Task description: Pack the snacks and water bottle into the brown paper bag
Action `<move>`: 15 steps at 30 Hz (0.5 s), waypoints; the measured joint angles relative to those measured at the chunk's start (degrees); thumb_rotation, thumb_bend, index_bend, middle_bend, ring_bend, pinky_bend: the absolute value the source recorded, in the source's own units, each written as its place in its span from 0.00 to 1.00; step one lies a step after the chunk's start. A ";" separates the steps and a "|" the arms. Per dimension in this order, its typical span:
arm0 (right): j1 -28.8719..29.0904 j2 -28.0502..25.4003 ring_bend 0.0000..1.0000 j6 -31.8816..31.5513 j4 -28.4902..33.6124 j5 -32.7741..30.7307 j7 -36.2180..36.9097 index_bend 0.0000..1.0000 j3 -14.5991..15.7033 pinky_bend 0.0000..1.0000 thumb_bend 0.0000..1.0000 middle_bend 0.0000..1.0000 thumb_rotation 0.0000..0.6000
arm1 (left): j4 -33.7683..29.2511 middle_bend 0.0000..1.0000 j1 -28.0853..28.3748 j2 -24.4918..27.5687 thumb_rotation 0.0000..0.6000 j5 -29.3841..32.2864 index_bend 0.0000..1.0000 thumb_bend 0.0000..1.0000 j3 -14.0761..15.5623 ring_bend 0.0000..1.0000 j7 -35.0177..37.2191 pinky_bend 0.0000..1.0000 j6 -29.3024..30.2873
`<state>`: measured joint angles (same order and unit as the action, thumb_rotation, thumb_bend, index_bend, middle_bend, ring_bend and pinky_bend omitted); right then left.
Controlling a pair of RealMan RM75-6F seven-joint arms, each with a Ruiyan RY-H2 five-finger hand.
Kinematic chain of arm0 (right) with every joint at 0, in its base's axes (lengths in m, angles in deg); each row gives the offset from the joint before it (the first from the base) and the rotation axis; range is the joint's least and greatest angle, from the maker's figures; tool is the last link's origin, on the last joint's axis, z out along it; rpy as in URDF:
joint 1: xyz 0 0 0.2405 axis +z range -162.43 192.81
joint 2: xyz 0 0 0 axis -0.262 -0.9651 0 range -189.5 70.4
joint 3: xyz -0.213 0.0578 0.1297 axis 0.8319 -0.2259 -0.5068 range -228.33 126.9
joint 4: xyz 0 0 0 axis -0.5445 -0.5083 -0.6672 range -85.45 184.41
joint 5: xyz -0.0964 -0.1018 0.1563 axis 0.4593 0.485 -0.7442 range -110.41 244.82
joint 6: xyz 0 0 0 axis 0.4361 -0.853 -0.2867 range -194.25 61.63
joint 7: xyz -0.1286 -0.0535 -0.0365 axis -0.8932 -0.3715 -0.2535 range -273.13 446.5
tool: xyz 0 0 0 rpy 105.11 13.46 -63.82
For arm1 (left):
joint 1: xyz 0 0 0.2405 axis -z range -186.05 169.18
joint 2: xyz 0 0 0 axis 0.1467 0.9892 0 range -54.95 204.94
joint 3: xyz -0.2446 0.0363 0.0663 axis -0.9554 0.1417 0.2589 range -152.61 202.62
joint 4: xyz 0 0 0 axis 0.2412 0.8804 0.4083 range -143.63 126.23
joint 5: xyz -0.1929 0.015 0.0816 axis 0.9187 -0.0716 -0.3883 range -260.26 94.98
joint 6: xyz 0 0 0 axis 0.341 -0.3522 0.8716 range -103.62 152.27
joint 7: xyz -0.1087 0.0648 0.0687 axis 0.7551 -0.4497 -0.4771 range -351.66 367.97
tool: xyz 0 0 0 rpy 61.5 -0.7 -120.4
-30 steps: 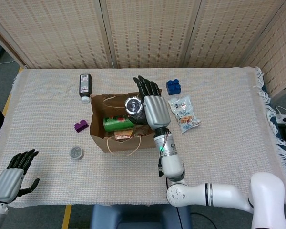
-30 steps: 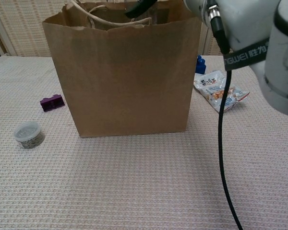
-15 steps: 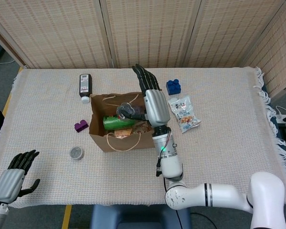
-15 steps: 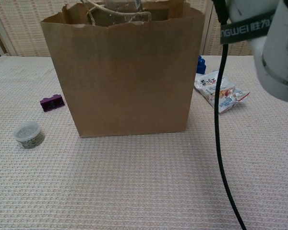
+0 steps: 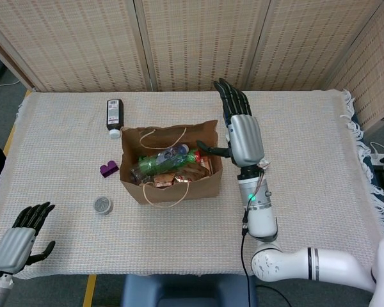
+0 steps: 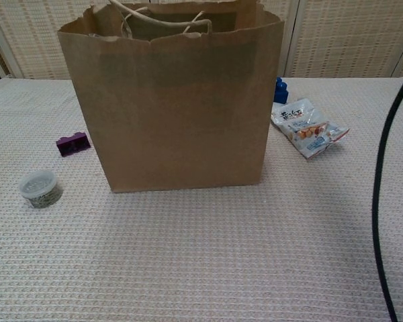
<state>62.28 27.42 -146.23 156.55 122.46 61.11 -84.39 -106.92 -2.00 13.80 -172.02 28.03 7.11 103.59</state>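
woven reed screens back a table under a cream textured cloth [image 5: 307, 160]. on it stands the open brown paper bag [image 6: 178, 114], with a green packet, copper-foil snacks and the clear water bottle [image 5: 173, 155] lying inside. one white printed snack pouch [image 6: 309, 129] lies outside, just right of the bag. the right hand [image 5: 242, 137] hovers over that spot, fingers straight and spread, holding nothing. the left hand [image 5: 19, 240] idles open at the near corner. likely next: lower and grasp the pouch.

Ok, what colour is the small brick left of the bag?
Purple. The brick sits on the cloth left of the bag, clearest in the chest view.
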 measured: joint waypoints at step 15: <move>-7.16 -7.93 0.00 4.82 -6.54 -14.90 -8.08 0.00 9.29 0.05 0.00 0.00 1.00 | -0.34 0.00 0.14 -0.89 1.00 -0.91 0.00 0.37 0.57 0.00 -1.97 0.04 -0.38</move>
<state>55.12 19.50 -141.41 150.01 107.56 53.03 -75.10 -107.26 -1.86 12.91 -172.93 28.60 5.14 103.21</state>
